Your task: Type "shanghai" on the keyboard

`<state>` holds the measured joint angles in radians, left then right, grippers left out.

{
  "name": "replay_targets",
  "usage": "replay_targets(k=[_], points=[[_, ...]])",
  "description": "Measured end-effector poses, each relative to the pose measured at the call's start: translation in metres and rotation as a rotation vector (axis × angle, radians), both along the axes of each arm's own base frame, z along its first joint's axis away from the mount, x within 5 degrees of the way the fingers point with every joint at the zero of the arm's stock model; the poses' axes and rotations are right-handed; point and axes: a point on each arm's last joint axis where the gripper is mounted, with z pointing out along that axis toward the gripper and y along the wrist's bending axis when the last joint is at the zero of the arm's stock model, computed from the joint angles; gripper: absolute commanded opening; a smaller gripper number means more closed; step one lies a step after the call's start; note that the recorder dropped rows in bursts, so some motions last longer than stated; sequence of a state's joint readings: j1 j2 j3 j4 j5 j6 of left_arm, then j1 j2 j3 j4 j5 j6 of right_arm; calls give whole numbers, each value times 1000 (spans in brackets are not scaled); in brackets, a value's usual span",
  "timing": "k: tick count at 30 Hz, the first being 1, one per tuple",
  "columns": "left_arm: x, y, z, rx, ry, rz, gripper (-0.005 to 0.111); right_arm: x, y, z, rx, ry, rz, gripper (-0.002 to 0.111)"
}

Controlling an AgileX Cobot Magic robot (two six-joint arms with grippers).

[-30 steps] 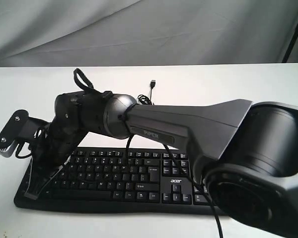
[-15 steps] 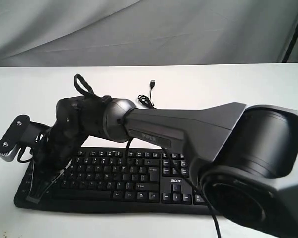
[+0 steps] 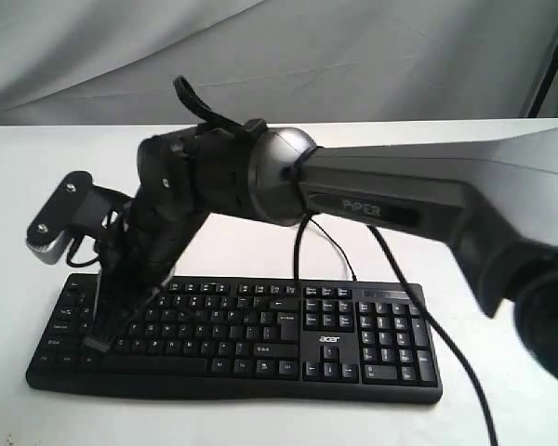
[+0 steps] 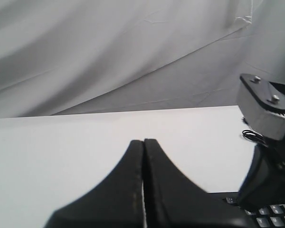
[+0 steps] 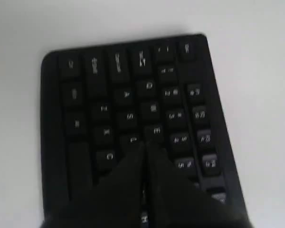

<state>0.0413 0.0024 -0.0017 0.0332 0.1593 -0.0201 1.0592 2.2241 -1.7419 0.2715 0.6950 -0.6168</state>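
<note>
Keyboard lies on the worktop, toward its 6 o'clock edge. Right pincer, reaching across from 3 o'clock, stands over the keyboard's 9 o'clock end, above the letter keys.

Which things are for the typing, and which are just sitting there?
For the typing:
the keyboard
the right gripper, shut, over the letter keys

Just there:
the left gripper, shut
the white table
the grey cloth
the black stand in the corner
</note>
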Motion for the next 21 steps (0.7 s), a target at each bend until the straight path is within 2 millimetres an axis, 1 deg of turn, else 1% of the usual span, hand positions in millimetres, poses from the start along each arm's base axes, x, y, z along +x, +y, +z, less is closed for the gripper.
replay_targets(k=[2,6,9,17,21], points=[[0,0,0,0,0,0,0,-5,-11,-9,-5,8,-25,0],[0,0,0,0,0,0,0,-13,-26,-19,-9,30,-61,0],[0,0,0,0,0,0,0,-14,-28,-23,-7,34,-72,0],[0,0,0,0,0,0,0,-13,-31,-24,-23,37,-113,0],[0,0,0,0,0,0,0,-14,-36,-30,-46,47,-124,0]])
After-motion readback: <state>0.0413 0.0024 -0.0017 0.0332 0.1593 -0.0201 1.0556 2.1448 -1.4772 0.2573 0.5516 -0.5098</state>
